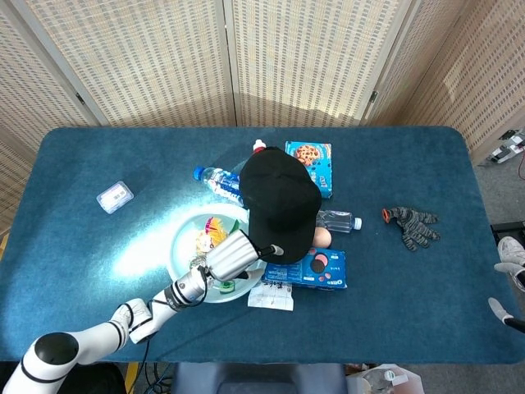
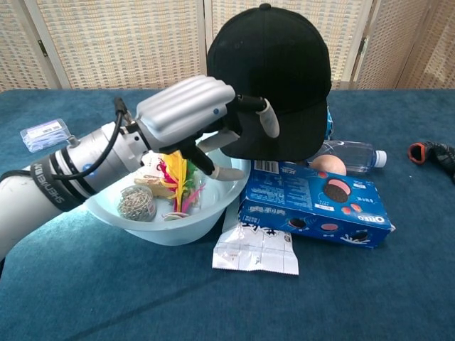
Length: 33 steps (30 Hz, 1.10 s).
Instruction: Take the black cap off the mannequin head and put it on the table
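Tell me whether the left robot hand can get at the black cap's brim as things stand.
Probably yes. The left robot hand is over the bowl, its fingers already at the brim of the black cap, with nothing between them. A grip is not confirmed.

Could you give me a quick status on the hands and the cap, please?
Left hand open at cap brim. Black cap on mannequin. Right hand idle at table edge. Bowl below.

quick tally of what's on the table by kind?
Caps: 1, black cap
Bottles: 2
Cookie boxes: 2, Oreo box, second box
Bowls: 1
Packets: 1
Gloves: 1
Card cases: 1
Total: 9
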### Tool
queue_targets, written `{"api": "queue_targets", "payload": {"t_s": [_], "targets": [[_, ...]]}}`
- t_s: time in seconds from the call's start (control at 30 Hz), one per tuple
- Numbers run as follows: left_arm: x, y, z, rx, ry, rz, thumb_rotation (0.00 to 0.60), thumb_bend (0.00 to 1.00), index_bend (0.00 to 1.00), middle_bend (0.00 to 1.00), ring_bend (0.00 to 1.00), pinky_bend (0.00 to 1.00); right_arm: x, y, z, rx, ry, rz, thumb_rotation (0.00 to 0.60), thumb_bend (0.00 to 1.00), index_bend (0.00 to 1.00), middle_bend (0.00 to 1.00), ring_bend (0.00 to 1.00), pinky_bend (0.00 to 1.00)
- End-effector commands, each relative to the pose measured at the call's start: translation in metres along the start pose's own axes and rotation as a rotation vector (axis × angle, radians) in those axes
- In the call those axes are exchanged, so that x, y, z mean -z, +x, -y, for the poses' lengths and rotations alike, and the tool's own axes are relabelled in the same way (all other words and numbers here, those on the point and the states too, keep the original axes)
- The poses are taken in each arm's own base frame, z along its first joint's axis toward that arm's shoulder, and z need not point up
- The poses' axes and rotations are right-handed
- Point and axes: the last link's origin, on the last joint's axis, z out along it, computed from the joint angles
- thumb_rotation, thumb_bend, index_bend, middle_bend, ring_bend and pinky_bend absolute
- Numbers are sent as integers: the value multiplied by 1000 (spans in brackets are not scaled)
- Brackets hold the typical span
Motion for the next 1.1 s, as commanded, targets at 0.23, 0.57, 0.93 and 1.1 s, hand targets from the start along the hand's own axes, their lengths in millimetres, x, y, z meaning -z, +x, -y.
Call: {"api": "queue_targets", "payload": {"t_s": [0.23,0.57,0.93,1.1], "targets": [[-8,-8,0,-5,32,-21,600,145,360,945,1000,1000,4,1,-5,-1,-16,-2,600,239,345,293,224,303],[-10,-11,0,-4,54,-63,600,145,339,945,1000,1000,6,2,-7,1,-24,-4,600,239,345,293,224,303],[-15,-17,-5,28,66,-85,600,145,341,950,1000,1000,7,2,-7,5,-27,0,600,239,345,293,224,303],[-19,-19,-7,40,92,-98,600,145,341,953,1000,1000,7,3,-7,8,-33,0,600,239,345,293,224,303]]}}
